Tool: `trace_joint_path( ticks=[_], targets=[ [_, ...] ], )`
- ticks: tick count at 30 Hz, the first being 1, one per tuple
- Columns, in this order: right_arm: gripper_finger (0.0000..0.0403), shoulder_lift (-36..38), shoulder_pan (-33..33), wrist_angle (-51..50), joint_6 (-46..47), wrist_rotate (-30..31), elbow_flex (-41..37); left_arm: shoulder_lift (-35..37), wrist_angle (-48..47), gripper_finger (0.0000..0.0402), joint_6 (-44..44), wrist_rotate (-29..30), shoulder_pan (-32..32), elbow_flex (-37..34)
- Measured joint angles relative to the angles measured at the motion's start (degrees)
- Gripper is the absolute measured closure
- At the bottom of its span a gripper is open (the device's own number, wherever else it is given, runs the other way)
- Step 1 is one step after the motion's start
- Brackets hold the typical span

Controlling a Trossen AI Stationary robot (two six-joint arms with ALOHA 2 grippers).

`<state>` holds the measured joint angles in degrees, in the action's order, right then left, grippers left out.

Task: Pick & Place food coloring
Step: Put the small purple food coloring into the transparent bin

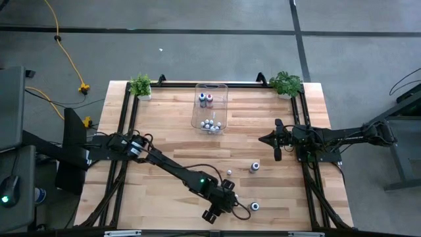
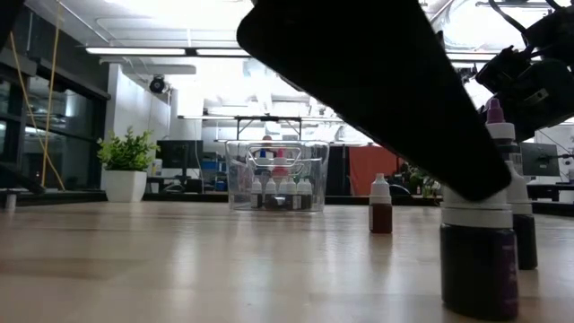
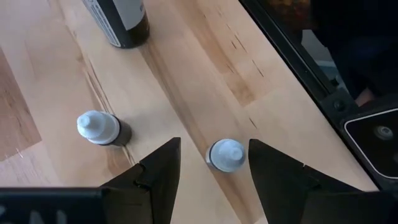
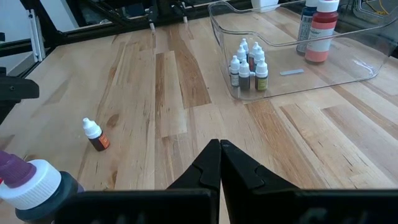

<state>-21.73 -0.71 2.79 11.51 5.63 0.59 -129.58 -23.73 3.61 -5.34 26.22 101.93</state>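
The left gripper, spread around the white-capped bottle at the tabletop's five o'clock, should be lowered squarely before pinching.

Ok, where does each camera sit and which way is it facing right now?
High: above the table, straight down; the left arm and right arm show.
Low: at tabletop height, level toward the clear plastic bin; an arm crosses overhead.
Left wrist: past the open left claw at a small white-capped bottle.
Right wrist: past the shut right claw toward the bin.
Shared: high, low and right wrist all show the bin.
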Motion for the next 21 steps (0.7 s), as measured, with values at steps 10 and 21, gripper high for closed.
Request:
trace_joint_path(
  ticks=[10, 21],
  targets=[
    [0.0402, 0.0, 0.0, 0.0, 0.0, 0.0, 0.0, 0.0, -0.1, 0.0218, -0.4, 0.0, 0.0, 0.0],
    [0.0402, 0.0, 0.0, 0.0, 0.0, 0.0, 0.0, 0.0, -0.4, 0.0266, -0.9, -1.6, 0.0, 0.0]
  ],
)
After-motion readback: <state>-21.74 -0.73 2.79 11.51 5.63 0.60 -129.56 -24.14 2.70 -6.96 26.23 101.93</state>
